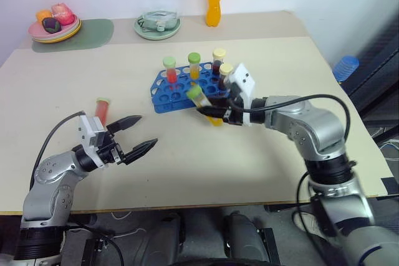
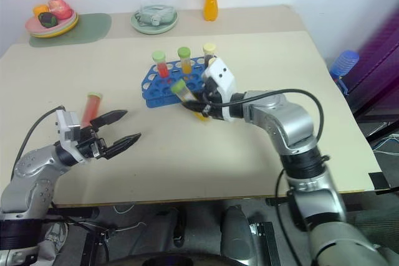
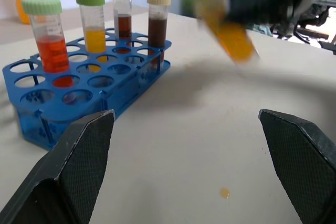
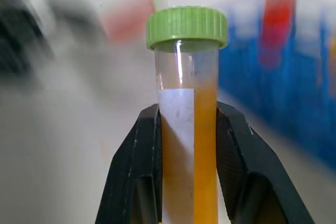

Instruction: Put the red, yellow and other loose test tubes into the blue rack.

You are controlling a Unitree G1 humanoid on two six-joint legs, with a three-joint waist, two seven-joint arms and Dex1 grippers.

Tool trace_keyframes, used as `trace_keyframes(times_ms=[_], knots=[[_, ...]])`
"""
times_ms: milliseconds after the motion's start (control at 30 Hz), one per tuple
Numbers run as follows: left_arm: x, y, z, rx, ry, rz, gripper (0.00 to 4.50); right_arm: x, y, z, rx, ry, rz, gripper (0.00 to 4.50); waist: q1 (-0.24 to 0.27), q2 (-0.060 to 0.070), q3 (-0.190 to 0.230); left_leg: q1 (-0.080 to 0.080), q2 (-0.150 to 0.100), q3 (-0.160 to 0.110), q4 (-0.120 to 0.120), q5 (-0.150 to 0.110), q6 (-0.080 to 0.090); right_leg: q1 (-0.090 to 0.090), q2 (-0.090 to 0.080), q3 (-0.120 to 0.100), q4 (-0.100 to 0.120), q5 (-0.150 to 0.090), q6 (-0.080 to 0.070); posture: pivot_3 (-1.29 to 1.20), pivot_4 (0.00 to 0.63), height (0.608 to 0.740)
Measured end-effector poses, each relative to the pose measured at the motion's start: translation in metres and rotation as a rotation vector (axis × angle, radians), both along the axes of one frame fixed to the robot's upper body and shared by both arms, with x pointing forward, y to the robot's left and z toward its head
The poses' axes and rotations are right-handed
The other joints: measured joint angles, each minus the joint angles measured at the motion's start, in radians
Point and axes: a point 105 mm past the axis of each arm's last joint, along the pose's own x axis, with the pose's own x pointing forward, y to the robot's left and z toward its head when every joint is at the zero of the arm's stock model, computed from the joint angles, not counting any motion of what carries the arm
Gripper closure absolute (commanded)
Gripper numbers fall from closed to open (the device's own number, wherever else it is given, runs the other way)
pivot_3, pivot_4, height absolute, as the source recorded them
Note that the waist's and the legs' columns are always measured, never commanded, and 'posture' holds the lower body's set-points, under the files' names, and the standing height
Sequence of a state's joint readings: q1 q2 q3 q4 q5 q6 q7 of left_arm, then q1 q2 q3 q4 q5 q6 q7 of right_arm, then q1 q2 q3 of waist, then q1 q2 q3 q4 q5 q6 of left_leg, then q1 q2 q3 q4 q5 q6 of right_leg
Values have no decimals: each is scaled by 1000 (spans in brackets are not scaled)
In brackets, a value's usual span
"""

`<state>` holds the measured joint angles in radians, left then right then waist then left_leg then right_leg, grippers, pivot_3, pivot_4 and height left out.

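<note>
Right fingers (image 1: 215, 111) clamped on yellow tube (image 1: 204, 105) beside blue rack (image 1: 168, 98); left fingers (image 1: 138, 134) apart.

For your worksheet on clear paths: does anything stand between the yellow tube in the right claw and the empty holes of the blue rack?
Nothing visible does. The right claw holds the yellow tube by the blue rack's near edge, beside empty front holes; the four racked tubes stand farther back.
</note>
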<state>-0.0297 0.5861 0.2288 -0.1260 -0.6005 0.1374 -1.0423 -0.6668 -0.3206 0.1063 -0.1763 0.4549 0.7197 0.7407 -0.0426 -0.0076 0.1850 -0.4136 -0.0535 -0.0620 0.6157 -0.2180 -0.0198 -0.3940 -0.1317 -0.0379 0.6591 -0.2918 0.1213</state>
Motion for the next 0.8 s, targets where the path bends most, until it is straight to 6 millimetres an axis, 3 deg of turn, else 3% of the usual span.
trace_keyframes(times_ms=[133,267,400,567,800], knots=[[2,6,1,-4,-3,22,0,23,5,12,164,-133,-119,3744,2,-1,0,0,0,0,0,0,0,0,0,0,0,0,0,0,150,740],[6,10,3,-12,-10,43,0,66,7,5,263,-238,-343,3744,-2,-1,0,0,-1,0,0,1,-2,-1,0,1,1,0,0,0,150,740],[10,13,8,-15,-30,52,0,86,3,-3,281,-336,-481,3744,-1,-1,0,0,-1,1,-1,1,-2,-2,0,2,2,0,0,0,150,740],[12,21,12,-17,-44,87,0,91,-4,-24,272,-361,-535,3744,-2,-1,0,0,0,1,-1,1,-2,-2,0,3,2,0,0,0,150,740],[12,25,17,-14,-61,123,0,85,5,-37,292,-376,-518,3744,-5,0,0,1,0,1,-1,2,-3,-2,0,5,3,0,0,0,150,740]])
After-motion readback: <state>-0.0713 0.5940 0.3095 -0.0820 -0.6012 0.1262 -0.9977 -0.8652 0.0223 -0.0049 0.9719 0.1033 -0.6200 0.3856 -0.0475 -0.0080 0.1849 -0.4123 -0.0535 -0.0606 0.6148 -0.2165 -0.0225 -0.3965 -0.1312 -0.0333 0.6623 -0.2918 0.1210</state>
